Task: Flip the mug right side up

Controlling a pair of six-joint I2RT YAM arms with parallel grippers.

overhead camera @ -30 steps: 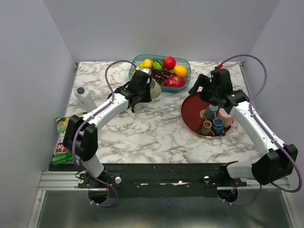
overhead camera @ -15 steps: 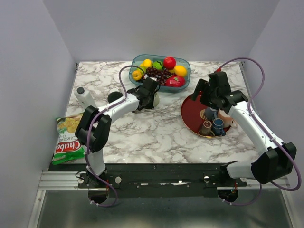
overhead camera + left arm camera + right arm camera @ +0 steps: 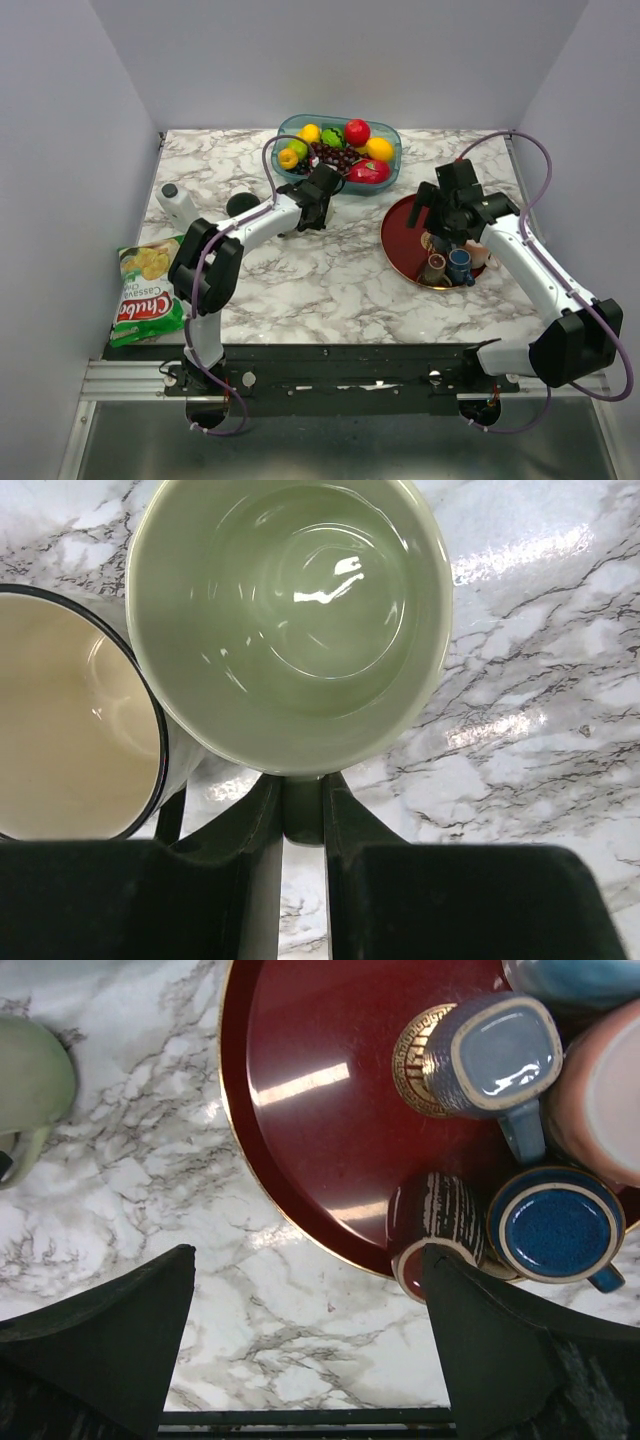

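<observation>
The mug [image 3: 290,610] is pale green and glossy. Its open mouth faces the left wrist camera, with marble table around it. My left gripper [image 3: 302,802] is shut on the mug's handle [image 3: 302,815], which is pinched between the two fingers. In the top view the left gripper [image 3: 318,198] is in front of the fruit bowl and covers the mug. The right wrist view catches the mug's [image 3: 32,1072] side at its left edge. My right gripper [image 3: 308,1260] hangs open over the near-left rim of the red tray [image 3: 320,1090], holding nothing.
A cream-lined, black-rimmed mug [image 3: 70,720] stands right beside the green one. The red tray [image 3: 403,238] holds several mugs [image 3: 500,1060]. A fruit bowl [image 3: 392,137] sits at the back. A white object [image 3: 180,207], a dark round thing [image 3: 240,204] and a chips bag [image 3: 145,290] lie at the left.
My left arm has lowered the green mug near the fruit bowl's edge and turned its wrist. The mug is now hidden under the gripper. The right arm drifted slightly nearer.
</observation>
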